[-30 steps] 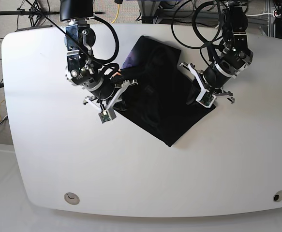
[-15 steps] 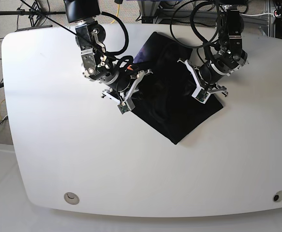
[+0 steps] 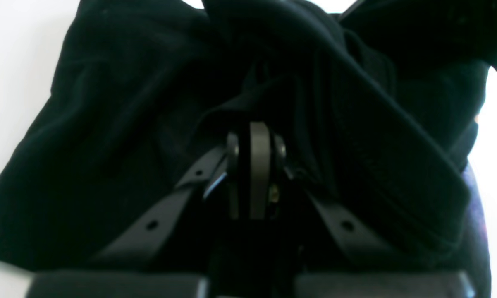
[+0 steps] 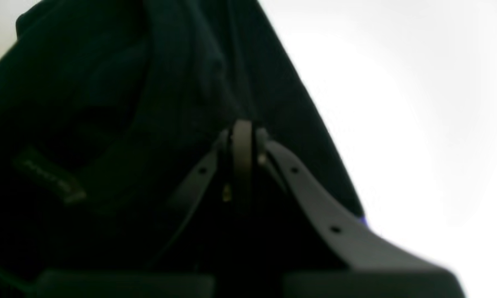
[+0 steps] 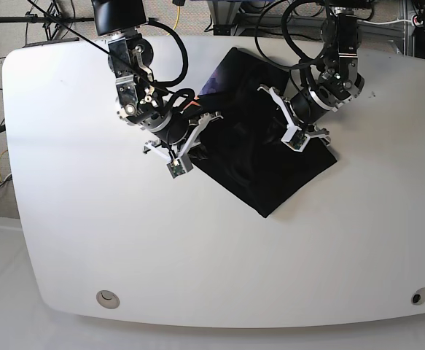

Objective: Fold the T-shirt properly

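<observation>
On white table point(image 5: 88, 240), both fingers pinched closed on black T-shirt point(image 5: 263, 175), cloth bunched

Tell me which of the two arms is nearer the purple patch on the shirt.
The right gripper, on the base view's left. The purple patch sits at the T-shirt's upper left edge, on its side; the left gripper works the opposite side.

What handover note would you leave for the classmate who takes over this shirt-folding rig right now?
Left gripper: shut on a fold of the T-shirt.
Right gripper: shut on the T-shirt's other side.
Shirt: bunched, roughly diamond-shaped, in the far middle of the white table, between both arms.
Done: both sides gripped, cloth partly gathered.
Left: finish the fold, flatten the creases, release both grippers.
</observation>
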{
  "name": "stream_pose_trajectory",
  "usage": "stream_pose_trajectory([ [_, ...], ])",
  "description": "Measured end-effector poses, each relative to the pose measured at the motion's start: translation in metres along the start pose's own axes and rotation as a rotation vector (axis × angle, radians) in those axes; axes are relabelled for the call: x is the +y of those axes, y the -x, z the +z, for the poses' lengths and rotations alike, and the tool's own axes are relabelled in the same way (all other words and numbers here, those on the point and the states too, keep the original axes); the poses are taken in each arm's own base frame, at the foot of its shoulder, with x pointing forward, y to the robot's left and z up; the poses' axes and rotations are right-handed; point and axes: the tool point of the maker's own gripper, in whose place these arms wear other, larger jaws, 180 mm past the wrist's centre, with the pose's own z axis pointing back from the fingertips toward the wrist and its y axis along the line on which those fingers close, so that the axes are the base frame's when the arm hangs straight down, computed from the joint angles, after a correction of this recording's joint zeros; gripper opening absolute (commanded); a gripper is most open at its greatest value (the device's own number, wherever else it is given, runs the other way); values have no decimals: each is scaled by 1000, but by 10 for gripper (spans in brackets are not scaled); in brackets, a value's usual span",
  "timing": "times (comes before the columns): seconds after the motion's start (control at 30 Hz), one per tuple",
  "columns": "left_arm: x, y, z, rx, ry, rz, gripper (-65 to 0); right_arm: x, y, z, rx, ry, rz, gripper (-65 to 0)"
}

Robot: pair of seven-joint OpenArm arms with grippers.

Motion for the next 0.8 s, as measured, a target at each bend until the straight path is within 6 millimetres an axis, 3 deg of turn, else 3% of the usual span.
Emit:
stream_pose_trajectory([
  [0.17,13,13,-4,47,-26,20,-643,-18,2,6,8,47,1,-650],
  [0.33,20,10,-11,85,-25,47,-639,-16,2,14,29,57,32,-650],
  [0.57,25,-8,-15,70,-16,80,-634,-3,7,19,64,33,57,-650],
  [0.8,28,-29,7,-32,-27,98,-637,-9,-18,26,15,67,106,-650],
])
